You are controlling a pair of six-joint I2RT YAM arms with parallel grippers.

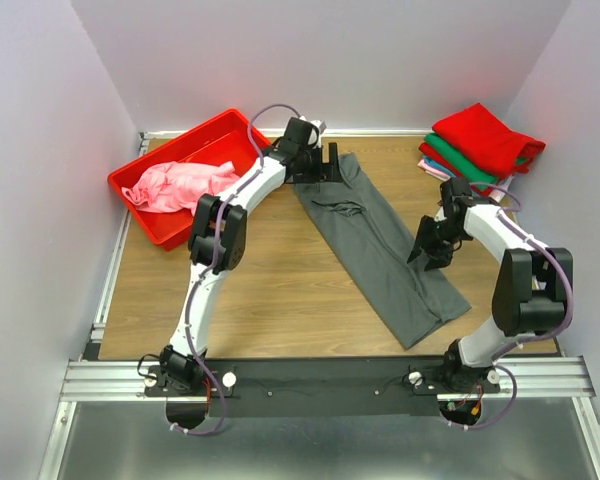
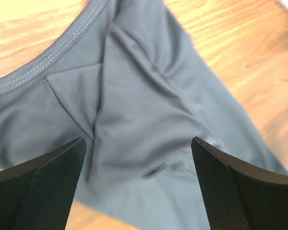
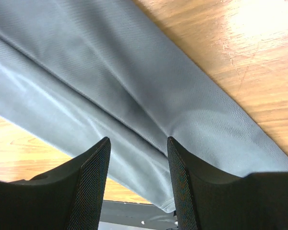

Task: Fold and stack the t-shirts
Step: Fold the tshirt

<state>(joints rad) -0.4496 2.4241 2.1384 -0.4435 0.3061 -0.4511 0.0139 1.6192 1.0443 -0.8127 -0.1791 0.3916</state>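
Observation:
The dark grey t-shirt (image 1: 380,240) lies folded into a long strip, running diagonally across the table from the far middle to the near right. My left gripper (image 1: 325,165) hovers open over its collar end; in the left wrist view the gripper (image 2: 139,163) has its jaws wide apart above the wrinkled cloth (image 2: 144,96) and collar seam. My right gripper (image 1: 427,250) is open at the strip's right edge; in the right wrist view the gripper (image 3: 137,163) stands over the grey cloth (image 3: 110,72) with nothing pinched. A pink t-shirt (image 1: 180,185) lies crumpled in the bin.
The red plastic bin (image 1: 170,143) stands at the far left. At the far right is a stack of folded shirts, with red (image 1: 485,138) on top, then green (image 1: 460,160) and pale pink (image 1: 430,168). Walls close in the table on three sides.

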